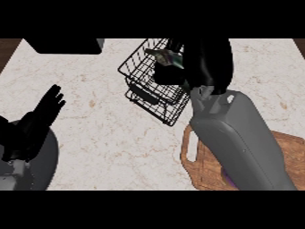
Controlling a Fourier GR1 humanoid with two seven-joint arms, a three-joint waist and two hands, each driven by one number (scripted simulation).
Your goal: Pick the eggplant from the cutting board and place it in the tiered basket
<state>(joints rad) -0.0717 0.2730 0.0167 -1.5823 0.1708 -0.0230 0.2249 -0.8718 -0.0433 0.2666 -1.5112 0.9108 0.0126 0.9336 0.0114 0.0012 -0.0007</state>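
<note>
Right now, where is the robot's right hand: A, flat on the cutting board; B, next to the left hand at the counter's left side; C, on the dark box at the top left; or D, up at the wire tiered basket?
D: the right hand shows at the tiered basket, beyond the far end of the cutting board.

Single view from robot's head: steep downward look, facing far edge of counter (115, 134), close range.

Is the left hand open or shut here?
Open. The left hand rests at the view's left, fingers straight and pointing up, with nothing between them and the thumb.
</note>
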